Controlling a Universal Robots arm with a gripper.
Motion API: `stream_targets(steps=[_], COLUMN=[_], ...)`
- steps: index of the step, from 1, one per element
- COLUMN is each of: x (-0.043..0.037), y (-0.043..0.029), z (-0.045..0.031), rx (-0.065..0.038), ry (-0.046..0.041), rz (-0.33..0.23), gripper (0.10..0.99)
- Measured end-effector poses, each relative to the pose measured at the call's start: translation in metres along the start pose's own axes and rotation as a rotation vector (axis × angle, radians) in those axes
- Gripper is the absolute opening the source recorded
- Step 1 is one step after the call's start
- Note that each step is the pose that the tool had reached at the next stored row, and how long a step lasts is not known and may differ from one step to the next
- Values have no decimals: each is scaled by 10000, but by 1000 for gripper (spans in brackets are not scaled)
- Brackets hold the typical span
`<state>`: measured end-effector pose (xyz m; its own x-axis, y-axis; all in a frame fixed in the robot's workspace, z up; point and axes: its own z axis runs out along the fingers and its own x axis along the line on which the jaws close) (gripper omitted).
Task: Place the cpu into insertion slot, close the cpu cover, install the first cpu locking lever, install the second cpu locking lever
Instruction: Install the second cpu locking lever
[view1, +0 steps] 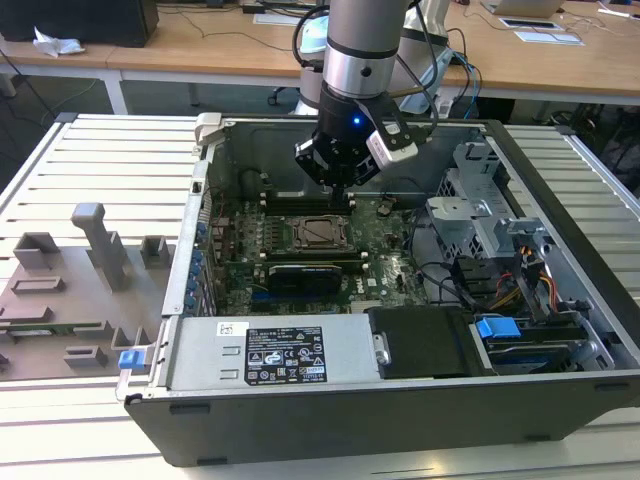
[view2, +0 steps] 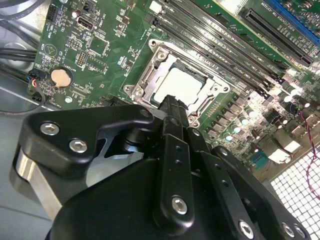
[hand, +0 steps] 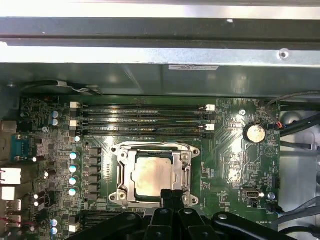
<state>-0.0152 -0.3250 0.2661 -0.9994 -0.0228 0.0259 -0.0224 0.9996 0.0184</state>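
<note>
Lying flat in the motherboard socket: the cpu (hand: 151, 176) (view2: 182, 86) (view1: 320, 231), a square chip with a silver-grey metal top. Framing it, lowered flat around its edges: the cpu cover (hand: 131, 176) (view2: 150, 77), a thin silver plate.

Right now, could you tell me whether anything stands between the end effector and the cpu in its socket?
Nothing visible does. The end effector hangs just above the edge of the cpu, which sits in the socket with the cpu cover framing it.
</note>
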Motion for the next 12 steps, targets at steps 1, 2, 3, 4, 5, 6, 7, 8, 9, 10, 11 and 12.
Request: stream_targets(steps=[1,2,3,4,5,6,7,8,9,10,11,12], x=[0,0,0,0,1,3,6,8,9,12,13,12], y=[0,0,-2,-8,-27,-47,-104,-141,-176,-288,-344,-367], z=[0,0,-1,-3,-1,-1,-1,1,3,24,62,94], rx=[1,0,1,5,1,1,1,-2,-8,-52,-99,-114], ry=[0,0,0,2,0,1,1,0,0,-1,-2,-4], rz=[0,0,0,-2,-1,0,0,1,1,-2,-3,-3], gripper=[106,106,106,106,106,106,106,106,106,106,106,106])
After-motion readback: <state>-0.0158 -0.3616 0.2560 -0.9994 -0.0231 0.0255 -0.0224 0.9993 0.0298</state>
